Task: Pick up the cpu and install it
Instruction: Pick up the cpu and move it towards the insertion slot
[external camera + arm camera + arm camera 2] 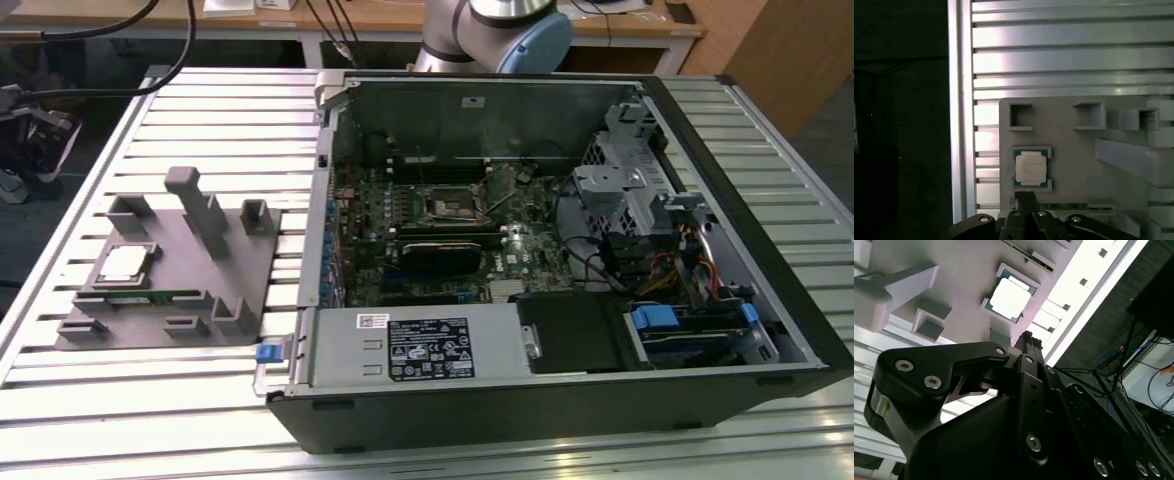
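Now, slatted metal bench [200, 100] carries 2 big items. Open computer case [561, 405] lies on its side toward bench edge at exterior view's right. Inside it: motherboard [514, 265] with black socket frame [447, 205], labelled silver box [414, 345] along near wall. Grey holder tray [187, 275] sits by bench edge at exterior view's left. cpu [123, 263] lies flat in tray's square pocket, silver top up. Gripper [1026, 196] hangs above tray in both wrist views, fingers pressed together, gripping nothing, tips clear of cpu.
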`<state>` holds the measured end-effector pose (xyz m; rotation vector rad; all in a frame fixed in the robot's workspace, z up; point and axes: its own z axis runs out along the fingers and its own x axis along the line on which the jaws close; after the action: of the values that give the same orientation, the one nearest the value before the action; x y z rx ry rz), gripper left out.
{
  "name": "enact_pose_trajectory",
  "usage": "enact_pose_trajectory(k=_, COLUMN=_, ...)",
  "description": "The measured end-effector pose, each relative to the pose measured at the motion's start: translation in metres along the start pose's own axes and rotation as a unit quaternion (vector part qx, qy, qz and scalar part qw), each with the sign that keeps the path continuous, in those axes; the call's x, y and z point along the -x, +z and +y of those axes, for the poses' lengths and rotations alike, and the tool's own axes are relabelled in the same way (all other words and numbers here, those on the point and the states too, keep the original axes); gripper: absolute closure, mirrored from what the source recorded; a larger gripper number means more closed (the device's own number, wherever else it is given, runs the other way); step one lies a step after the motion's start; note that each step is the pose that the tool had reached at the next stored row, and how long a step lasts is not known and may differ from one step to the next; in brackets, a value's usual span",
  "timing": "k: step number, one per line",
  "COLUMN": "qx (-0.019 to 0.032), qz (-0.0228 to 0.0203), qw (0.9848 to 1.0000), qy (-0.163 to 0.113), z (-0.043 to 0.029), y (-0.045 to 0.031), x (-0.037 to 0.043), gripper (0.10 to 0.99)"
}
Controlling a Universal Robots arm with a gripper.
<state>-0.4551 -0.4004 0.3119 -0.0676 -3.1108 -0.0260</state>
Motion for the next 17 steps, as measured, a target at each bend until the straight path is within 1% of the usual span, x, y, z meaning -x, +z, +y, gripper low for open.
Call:
enact_pose_trajectory(k=2, qx=0.0033, qz=-0.0024, qw=1.0, qy=0.0, z=0.0, y=0.0016, x=-0.0014, gripper=0.98)
enact_pose_trajectory(k=4, qx=0.0048, qz=-0.0048, qw=1.0, qy=0.0, z=-0.0001, y=0.0041, x=-0.0015, gripper=0.98)
enact_pose_trajectory(k=8, qx=0.0046, qz=-0.005, qw=1.0, qy=0.0, z=-0.0002, y=0.0091, x=-0.0015, gripper=0.98)
enact_pose_trajectory(k=14, qx=0.0046, qz=-0.005, qw=1.0, qy=0.0, z=-0.0002, y=0.0122, x=-0.0012, gripper=0.98)
enact_pose_trajectory(k=17, qx=0.0047, qz=-0.005, qw=1.0, qy=0.0, z=0.0001, y=0.0129, x=0.0015, gripper=0.98)
